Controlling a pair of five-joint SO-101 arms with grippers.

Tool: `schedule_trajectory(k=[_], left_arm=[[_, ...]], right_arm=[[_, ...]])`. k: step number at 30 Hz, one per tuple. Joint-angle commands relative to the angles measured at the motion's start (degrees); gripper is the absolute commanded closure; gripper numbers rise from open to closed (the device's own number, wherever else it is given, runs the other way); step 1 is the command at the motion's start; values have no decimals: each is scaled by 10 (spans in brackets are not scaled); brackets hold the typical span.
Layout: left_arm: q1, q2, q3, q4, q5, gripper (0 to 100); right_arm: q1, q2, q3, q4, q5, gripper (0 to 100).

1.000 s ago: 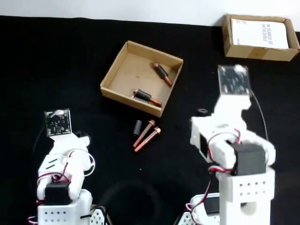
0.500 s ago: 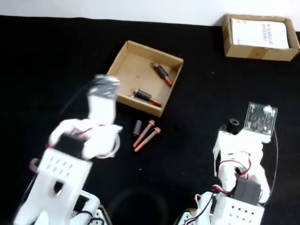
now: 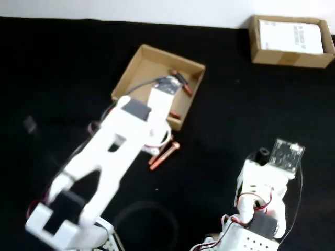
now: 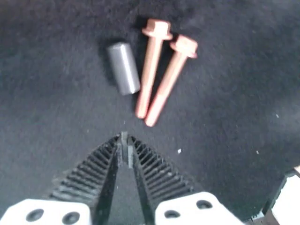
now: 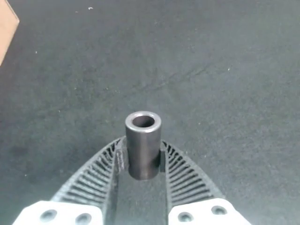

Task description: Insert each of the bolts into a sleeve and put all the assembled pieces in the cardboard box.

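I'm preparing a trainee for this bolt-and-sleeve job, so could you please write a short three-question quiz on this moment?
1. True or false: the right gripper holds a sleeve upright.
2. How many loose bolts lie on the black table?
3. The left gripper is: A) open, B) shut and empty, C) shut on a bolt.

Key: 1 true; 2 two; 3 B.
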Motion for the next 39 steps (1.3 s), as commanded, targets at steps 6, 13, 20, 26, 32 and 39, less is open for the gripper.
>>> schedule_trajectory(k=[6,13,20,26,32,39], left_arm=[[23,167,-147,11,-2,989],[44,235,-237,48,-5,934],[39,289,-280,70,-6,825],[38,345,-327,66,-7,825],[17,406,-391,71,-7,825],[-2,422,-411,71,-46,825]], right_arm=[[10,-12,16,-13,2,992],[10,-12,16,-13,4,992],[10,-12,16,-12,4,992],[10,-12,16,-12,4,992],[10,-12,16,-12,5,992],[11,-12,16,-12,32,992]])
